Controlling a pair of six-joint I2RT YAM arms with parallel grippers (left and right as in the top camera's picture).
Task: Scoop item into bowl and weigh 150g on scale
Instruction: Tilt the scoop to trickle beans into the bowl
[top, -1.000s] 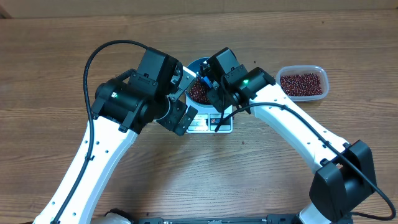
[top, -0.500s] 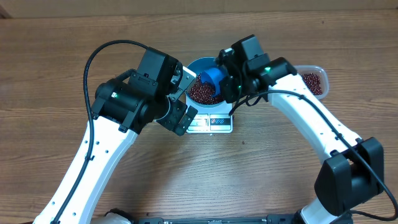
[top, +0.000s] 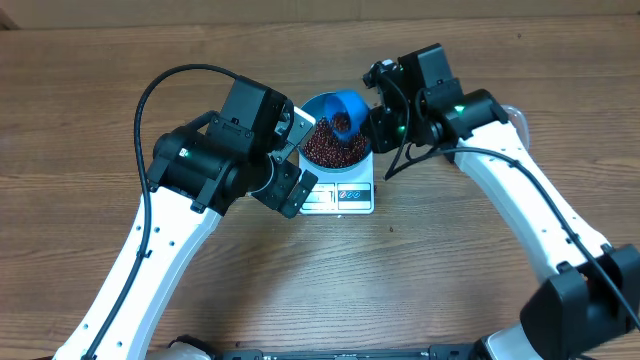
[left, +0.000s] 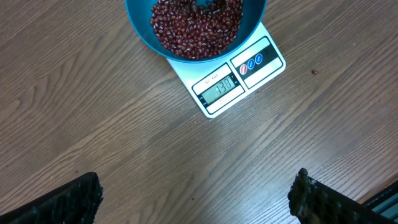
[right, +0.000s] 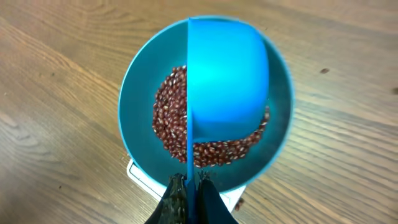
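The blue bowl (top: 318, 105) stands on the white scale (top: 345, 197) and holds a heap of red-brown beans (top: 322, 150). My right gripper (top: 373, 120) is shut on the thin handle of a blue scoop (top: 349, 104), which is tipped on its side over the bowl's far right part. From the right wrist, the scoop (right: 227, 81) covers much of the beans (right: 166, 121), and the gripper (right: 193, 185) pinches the handle. My left gripper (left: 196, 200) stands open over bare wood, near the scale (left: 239, 81) and bowl (left: 140, 28).
A clear plastic tub (top: 513, 112) lies at the back right, mostly hidden behind my right arm. My left arm's body (top: 215, 160) sits close to the left of the scale. A stray bean (right: 323, 71) lies on the wood.
My right gripper has carried the scoop from over the bowl's middle toward its far right rim, turning it onto its side. The left arm has stayed still.
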